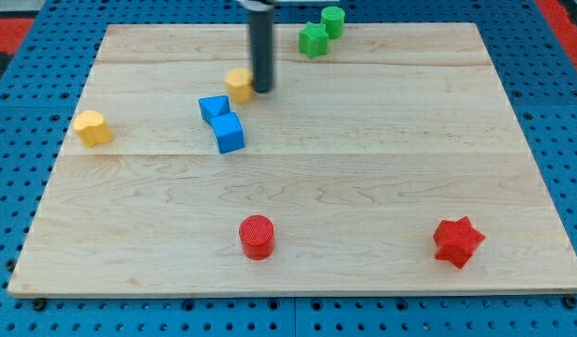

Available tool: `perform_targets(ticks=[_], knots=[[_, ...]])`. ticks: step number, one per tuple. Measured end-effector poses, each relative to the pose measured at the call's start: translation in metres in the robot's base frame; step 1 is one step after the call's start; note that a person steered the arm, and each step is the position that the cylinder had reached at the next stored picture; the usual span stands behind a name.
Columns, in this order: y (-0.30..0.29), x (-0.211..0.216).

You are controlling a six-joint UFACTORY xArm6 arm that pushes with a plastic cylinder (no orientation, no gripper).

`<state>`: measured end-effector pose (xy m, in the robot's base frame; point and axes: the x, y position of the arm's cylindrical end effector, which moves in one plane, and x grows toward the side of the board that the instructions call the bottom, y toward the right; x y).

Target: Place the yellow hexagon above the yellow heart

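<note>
Little is done: my tip (262, 90) touches the yellow hexagon's (239, 84) right side, upper middle; the yellow heart (92, 127) waits far left; no pincer exists.

My tip (262, 90) beside yellow hexagon (238, 84)

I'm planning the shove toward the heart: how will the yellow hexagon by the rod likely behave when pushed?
The yellow hexagon looks squat and flat-bottomed, so it will probably slide on the smooth wooden board rather than roll or tip. My tip sits against its right side in the view; an off-centre push may spin it. Two blue blocks just below could snag it on the way to the yellow heart.
</note>
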<state>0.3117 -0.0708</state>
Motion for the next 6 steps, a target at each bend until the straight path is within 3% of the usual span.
perform_targets(ticks=[2, 3, 5, 6], knots=[[-0.064, -0.032], [-0.102, -0.022], [-0.06, -0.008], [-0.117, 0.031]])
